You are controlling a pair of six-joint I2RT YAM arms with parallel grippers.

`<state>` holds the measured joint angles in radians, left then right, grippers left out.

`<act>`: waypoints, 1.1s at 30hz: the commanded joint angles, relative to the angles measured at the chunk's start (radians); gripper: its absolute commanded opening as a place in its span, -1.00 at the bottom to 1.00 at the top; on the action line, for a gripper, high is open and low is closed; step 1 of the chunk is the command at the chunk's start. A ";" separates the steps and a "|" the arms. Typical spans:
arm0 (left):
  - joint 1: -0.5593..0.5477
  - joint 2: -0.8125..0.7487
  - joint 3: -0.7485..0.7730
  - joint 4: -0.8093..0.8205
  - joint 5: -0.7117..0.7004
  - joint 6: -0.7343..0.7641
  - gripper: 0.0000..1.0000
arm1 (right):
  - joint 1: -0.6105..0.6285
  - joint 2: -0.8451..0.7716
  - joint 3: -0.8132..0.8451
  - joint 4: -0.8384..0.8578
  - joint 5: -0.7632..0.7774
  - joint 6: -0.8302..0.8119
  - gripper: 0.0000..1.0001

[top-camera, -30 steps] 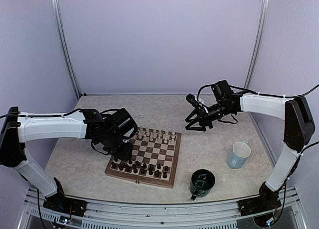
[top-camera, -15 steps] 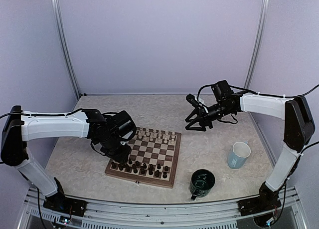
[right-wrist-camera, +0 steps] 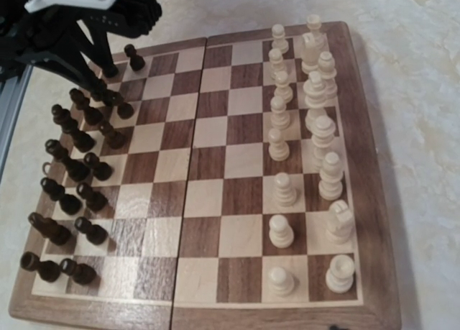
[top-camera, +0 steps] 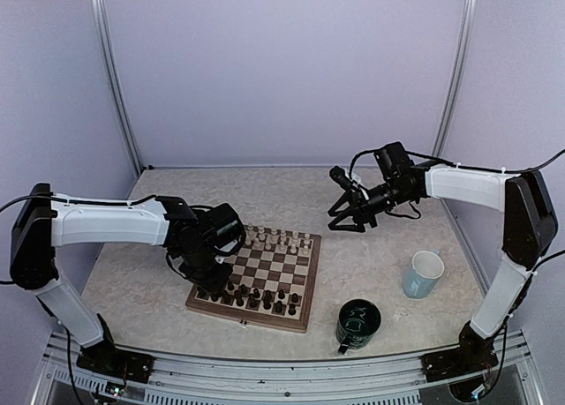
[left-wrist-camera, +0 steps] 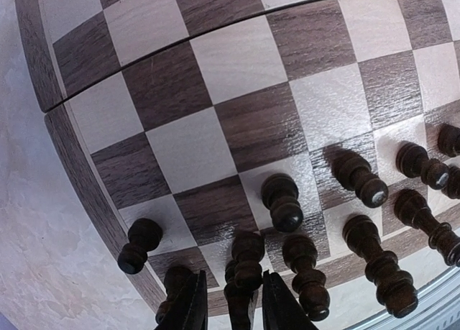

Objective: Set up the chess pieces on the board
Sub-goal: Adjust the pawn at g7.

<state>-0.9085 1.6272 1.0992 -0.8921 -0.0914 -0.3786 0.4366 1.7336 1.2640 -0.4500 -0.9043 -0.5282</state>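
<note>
**A:** Where is everything?

**B:** The board (right-wrist-camera: 215, 165) lies on the table toward the near edge, a little left of the middle. The cream pieces (right-wrist-camera: 316, 93) fill its two far rows and the dark pieces (right-wrist-camera: 97, 167) its near rows. The group at the near-left corner looks crowded and unsettled.

**A:** And the arms?

**B:** The left pincer (left-wrist-camera: 233, 308) hangs low over that near-left corner, jaws narrowly parted on either side of one dark piece (left-wrist-camera: 241, 298). I cannot tell whether they press it. The right pincer (top-camera: 350, 218) hovers toward the far right corner, fingers spread, holding nothing.

**A:** How will a piece handle?

**B:** I'd judge it light, rigid turned wood. It is smooth and round, so it may twist or slip, and it is tall enough to topple. Take it at the narrow waist under the head, coming straight down, since the neighbours stand close.
</note>
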 commanded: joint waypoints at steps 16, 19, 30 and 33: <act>0.021 0.054 0.039 0.039 -0.001 0.030 -0.66 | 0.008 0.000 -0.017 0.006 -0.011 -0.013 0.15; 0.025 0.056 0.041 0.042 0.002 0.033 -0.70 | 0.008 0.000 -0.017 0.006 -0.012 -0.013 0.15; 0.034 0.088 0.054 0.052 0.001 0.046 -0.74 | 0.008 -0.005 -0.020 0.007 -0.007 -0.013 0.15; 0.036 0.094 0.058 0.049 -0.014 0.045 -0.75 | 0.008 -0.006 -0.021 0.008 -0.007 -0.013 0.15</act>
<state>-0.8818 1.7016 1.1336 -0.8551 -0.0864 -0.3462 0.4366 1.7336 1.2579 -0.4500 -0.9039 -0.5304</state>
